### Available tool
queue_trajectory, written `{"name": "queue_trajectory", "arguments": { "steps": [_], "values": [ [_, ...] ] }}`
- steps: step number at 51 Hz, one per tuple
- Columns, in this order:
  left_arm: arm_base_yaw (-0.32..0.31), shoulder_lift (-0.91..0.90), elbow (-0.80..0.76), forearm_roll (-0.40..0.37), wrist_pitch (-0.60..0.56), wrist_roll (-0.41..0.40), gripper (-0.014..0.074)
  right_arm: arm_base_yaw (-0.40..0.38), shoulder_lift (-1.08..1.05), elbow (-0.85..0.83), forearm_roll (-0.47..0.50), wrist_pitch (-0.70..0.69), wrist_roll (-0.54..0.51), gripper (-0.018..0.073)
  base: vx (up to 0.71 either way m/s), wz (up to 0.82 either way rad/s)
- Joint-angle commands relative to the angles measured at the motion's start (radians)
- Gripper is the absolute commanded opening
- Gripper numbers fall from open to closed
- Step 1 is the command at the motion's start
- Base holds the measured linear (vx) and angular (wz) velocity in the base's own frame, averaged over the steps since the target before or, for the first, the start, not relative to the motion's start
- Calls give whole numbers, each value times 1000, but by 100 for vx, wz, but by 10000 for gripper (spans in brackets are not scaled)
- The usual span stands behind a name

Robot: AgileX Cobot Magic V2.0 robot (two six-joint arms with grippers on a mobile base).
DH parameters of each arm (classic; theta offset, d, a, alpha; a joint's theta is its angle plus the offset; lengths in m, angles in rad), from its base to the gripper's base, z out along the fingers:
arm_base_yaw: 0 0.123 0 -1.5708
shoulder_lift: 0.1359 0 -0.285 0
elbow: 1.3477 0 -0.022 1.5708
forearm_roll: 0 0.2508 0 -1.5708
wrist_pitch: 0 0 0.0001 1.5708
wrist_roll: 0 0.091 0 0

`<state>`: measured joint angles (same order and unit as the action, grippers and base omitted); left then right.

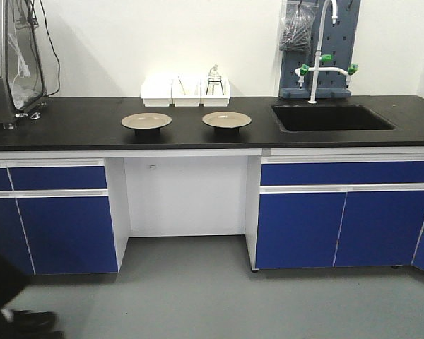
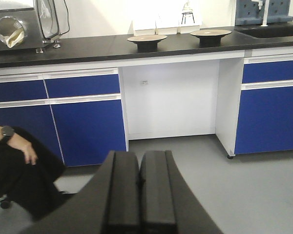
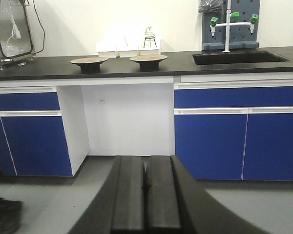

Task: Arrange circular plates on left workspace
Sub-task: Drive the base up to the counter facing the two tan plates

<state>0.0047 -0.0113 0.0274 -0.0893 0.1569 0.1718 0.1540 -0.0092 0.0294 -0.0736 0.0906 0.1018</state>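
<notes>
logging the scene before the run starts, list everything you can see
plates: 2, beige, side by side but apart on the countertop
countertop: 1, black, over the cabinets
bins: 3, white, in a row at the wall behind the plates
wire stand: 1, dark, at the bin nearest the sink
sink: 1, black, sunk into the countertop
tap: 1, white with green handles, behind the sink
pegboard: 1, grey-blue, on the wall
cabinets: several, blue, below
machine: 1, metal, far end from the sink
person: 1, dark clothes, wristwatch, near the floor
left gripper: 1, black, shut, empty
right gripper: 1, black, shut, empty
</notes>
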Motion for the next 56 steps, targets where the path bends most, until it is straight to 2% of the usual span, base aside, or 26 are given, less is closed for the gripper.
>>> {"name": "queue_trajectory", "arguments": {
  "steps": [1,36,56],
  "values": [
    [0,-6,18,0,-87,-10,0,-4,-14,21,-1,-79,-6,-3,0,0],
    [0,-6,18,0,-87,-10,0,-4,-14,21,-1,-79,-6,-3,1,2],
    [0,-6,18,0,-87,-10,0,-4,-14,21,-1,-79,-6,-3,17,1]
  ]
}}
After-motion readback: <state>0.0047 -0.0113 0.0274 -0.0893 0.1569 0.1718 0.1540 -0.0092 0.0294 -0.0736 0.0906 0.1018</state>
